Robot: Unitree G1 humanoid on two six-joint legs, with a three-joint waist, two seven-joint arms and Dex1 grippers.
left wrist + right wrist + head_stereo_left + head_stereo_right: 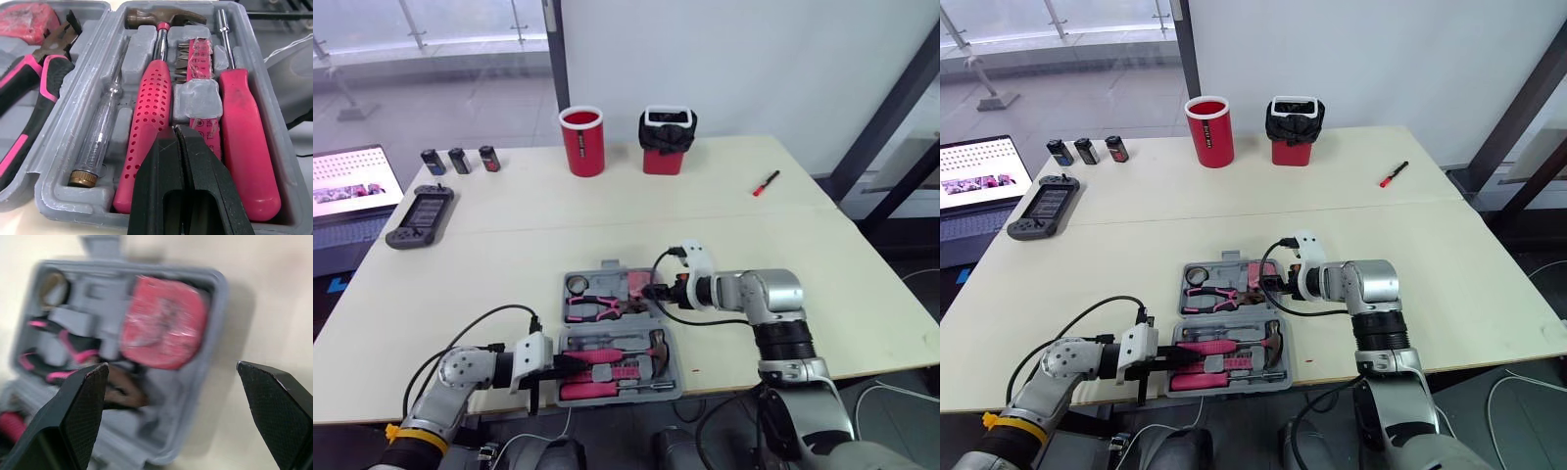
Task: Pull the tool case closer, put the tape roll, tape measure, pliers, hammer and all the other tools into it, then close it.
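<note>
Tool case [610,266] lay open and flat on the bench [822,264], close to the near edge, straight in front of me. Its hinge ran left to right, so one half lay beyond the other.

Far half: tape roll [576,285] at the left end, pliers [595,307] beside it with handles pointing left, red tape measure [164,323] at the right end.

Near half: hammer [154,98] with its long axis along the hinge and its head to the right, seated between a clear tester pen [100,132] and a strip of bits [198,73]. A pink-handled screwdriver [244,127] sat in the slot nearest me.

Left pincer [176,129] was closed on nothing, tips low over the hammer's handle at the near half's left end. Right pincer [172,364] was spread wide, hovering above the far half's right end with the tape measure below the gap.

My reading: packing looked done and only the closing was left. That move turns on the hinge, since the far half must swing up and over towards me. The right pincer was the nearer one to that half. The left pincer sat in the path of the fold and would need to clear first.

A red pen [766,183] lay well apart at the bench's far right; I could not tell whether it counts as a tool
</note>
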